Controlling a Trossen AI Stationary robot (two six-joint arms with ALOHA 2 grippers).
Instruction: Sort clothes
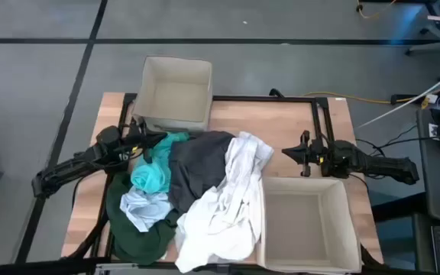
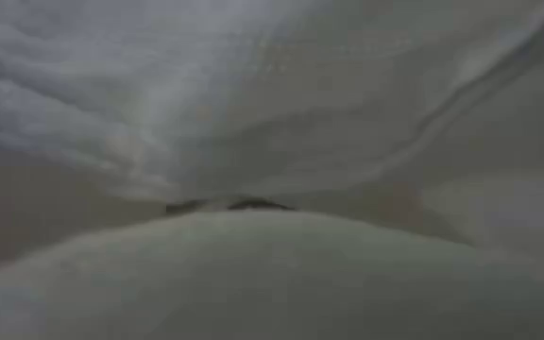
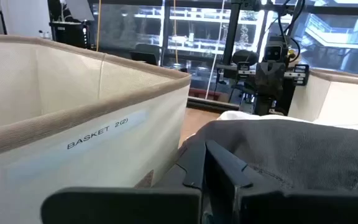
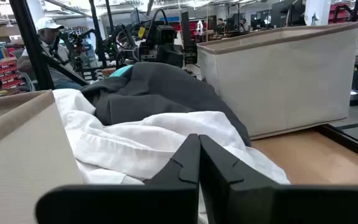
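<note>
the clothes (image 1: 193, 195) lie heaped on the table (image 1: 281, 126), between the far beige box (image 1: 176, 93) and the near beige box (image 1: 308, 221). left gripper (image 1: 145, 141) sits at the heap's left edge, fingers pressed together, empty. right gripper (image 1: 287, 152) sits right of the heap, fingers pressed together, empty.

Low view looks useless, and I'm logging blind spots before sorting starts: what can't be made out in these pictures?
- Low view: white cloth against the lens hides the table and both arms.
- High view: anything beneath the pile is hidden.
- Left wrist view: the near basket is mostly hidden behind the grey garment.
</note>
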